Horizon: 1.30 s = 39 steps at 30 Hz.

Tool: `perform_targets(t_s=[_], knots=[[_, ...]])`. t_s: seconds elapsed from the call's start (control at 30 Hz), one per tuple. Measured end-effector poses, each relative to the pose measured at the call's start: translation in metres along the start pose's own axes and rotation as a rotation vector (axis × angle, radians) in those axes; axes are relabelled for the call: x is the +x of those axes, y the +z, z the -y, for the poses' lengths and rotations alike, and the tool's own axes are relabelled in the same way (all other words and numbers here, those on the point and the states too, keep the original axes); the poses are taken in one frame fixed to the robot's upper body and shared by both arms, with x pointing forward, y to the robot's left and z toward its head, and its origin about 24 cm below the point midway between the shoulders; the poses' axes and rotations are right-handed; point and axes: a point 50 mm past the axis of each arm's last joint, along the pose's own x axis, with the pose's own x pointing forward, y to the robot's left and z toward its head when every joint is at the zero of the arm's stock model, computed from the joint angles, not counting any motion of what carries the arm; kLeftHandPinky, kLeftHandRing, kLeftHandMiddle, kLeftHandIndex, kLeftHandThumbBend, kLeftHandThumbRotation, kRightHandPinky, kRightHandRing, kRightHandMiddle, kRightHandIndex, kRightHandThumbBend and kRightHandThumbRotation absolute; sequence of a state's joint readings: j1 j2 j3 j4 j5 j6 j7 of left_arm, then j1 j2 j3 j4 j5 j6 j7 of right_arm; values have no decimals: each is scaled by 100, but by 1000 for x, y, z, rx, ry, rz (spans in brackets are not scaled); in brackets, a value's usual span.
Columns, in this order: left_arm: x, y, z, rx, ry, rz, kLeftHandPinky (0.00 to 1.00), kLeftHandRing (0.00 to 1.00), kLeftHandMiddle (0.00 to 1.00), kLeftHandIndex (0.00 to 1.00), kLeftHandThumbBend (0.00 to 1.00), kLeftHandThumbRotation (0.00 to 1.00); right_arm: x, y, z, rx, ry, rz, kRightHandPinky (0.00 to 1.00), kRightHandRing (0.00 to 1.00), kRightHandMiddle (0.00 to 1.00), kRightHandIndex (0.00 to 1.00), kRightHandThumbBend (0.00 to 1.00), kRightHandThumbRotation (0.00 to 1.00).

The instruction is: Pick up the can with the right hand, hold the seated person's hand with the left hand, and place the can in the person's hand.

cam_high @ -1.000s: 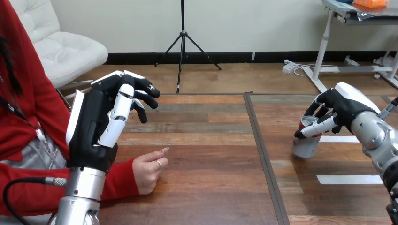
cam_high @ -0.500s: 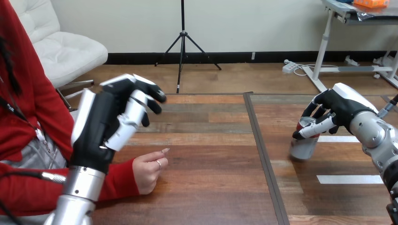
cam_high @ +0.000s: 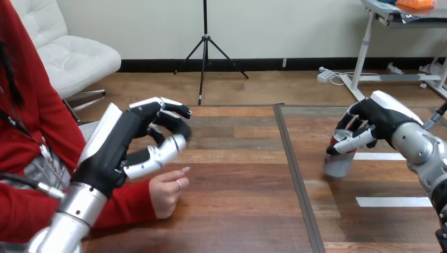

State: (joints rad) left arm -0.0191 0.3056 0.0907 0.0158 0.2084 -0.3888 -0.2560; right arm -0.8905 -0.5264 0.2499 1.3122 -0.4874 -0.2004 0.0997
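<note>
Silver can in the right hand's grip, person's hand far to the left!

Fingers and thumb are curled round the upright can near the bench's right side; whether its base is off the wood, I cannot tell. The person's hand rests loosely curled well away to the left, beyond the dark seam, so the can's road runs leftward across it. The left hand is by far the nearer one there, hanging just above, fingers loosely half-curled, thumb apart, holding nothing.
</note>
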Motion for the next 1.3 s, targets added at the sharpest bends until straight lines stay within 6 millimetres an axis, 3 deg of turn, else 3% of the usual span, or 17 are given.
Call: perform_targets(t_s=[0.27,0.63,1.3], knots=[[0,2,-5,131,-64,-29,54,69,74,73,99,29,0,3,3,-5,-1,21,38,41,46,50,67,0],[1,11,-6,264,-126,-20,54,70,76,74,100,20,0,5,4,-8,0,29,36,39,45,50,67,0],[2,15,-8,405,-192,-72,55,72,77,74,100,15,0,5,4,-11,-1,42,33,36,42,49,66,0]])
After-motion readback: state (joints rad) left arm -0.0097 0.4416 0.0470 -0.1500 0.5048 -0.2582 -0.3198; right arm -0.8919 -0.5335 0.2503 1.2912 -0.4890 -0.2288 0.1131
